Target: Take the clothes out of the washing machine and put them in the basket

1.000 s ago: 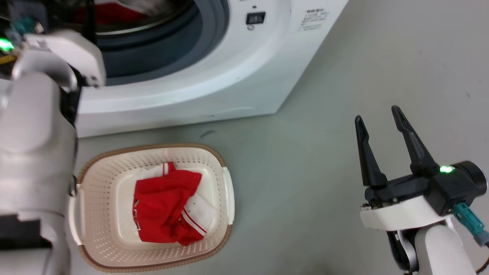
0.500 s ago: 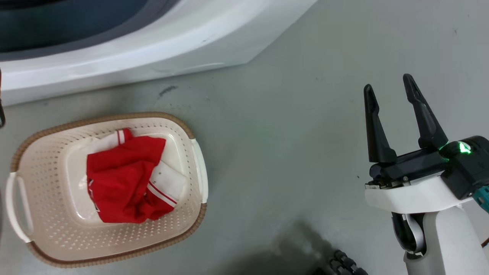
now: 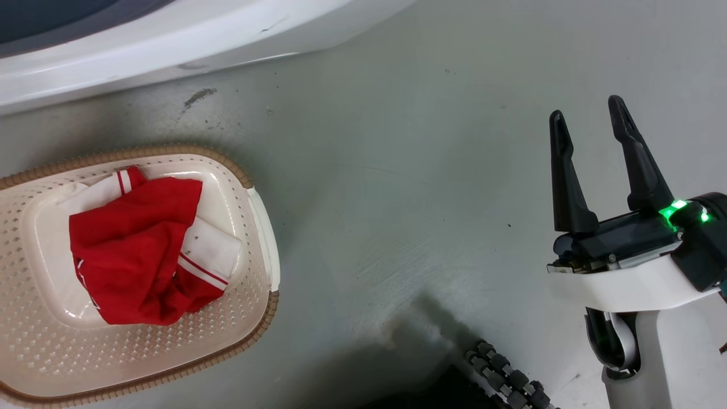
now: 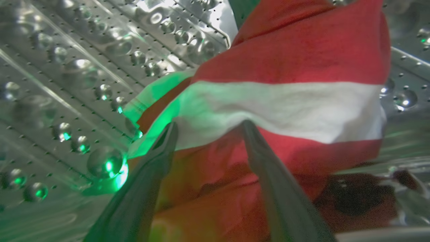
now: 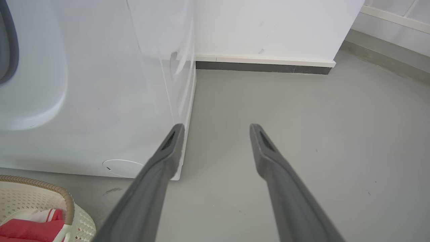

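head view: one of the clothes [image 3: 136,250] lies in the basket [image 3: 170,150], near the washer [image 3: 170,34]. right claw [image 3: 586,108] is spread and empty over bare floor [image 3: 397,199], well apart from both.
left wrist view: left claw [image 4: 210,123] is spread inside the drum [image 4: 84,67], tips at a red-white garment [image 4: 285,111], not clenched on it.
risk: imo a thin pinch could slip, or the cloth could snag on the washer's opening.
right wrist view: washer's corner is near the claw tips, with open floor on the other side.

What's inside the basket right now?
A crumpled red garment with white panels and striped trim lies in the basket. It covers much of the base, so anything under it is hidden; the basket's left end is out of frame.
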